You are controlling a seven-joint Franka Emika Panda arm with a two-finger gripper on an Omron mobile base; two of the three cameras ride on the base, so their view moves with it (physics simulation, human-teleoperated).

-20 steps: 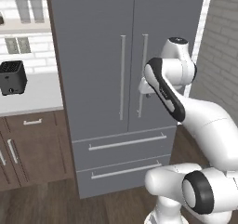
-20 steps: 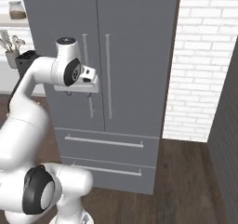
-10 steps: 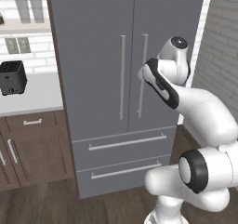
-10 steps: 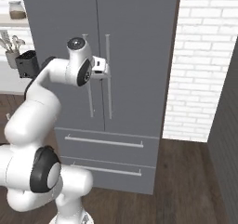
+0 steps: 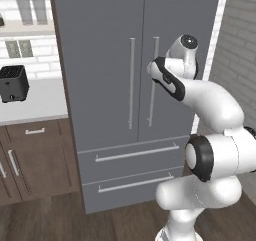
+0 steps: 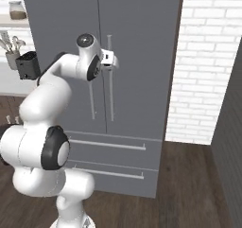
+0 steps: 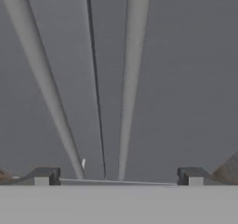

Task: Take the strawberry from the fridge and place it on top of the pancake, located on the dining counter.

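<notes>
Gripper (image 7: pixel 116 176) jaws stand fully apart and hold nothing; in the hand view the two dark fingertips (image 7: pixel 44 175) sit wide at the bottom edge, with both door handles and the seam between the doors lying between them. From the left base view the hand is raised against the right-door handle (image 5: pixel 152 80) of the fridge (image 5: pixel 100 45), near the handle's upper part; whether it touches cannot be told. From the right base view the hand (image 6: pixel 109 60) sits at the same height, just in front of the two handles.

Both fridge doors and both lower drawers (image 5: pixel 131 153) are shut. The left-door handle (image 5: pixel 131 82) hangs parallel, just beside the seam.

Left of the fridge, a dark toaster (image 5: pixel 13 83) stands on a white worktop (image 5: pixel 42 97) over brown cabinets (image 5: pixel 35 160). A white brick wall (image 6: pixel 208 66) flanks the right side.
</notes>
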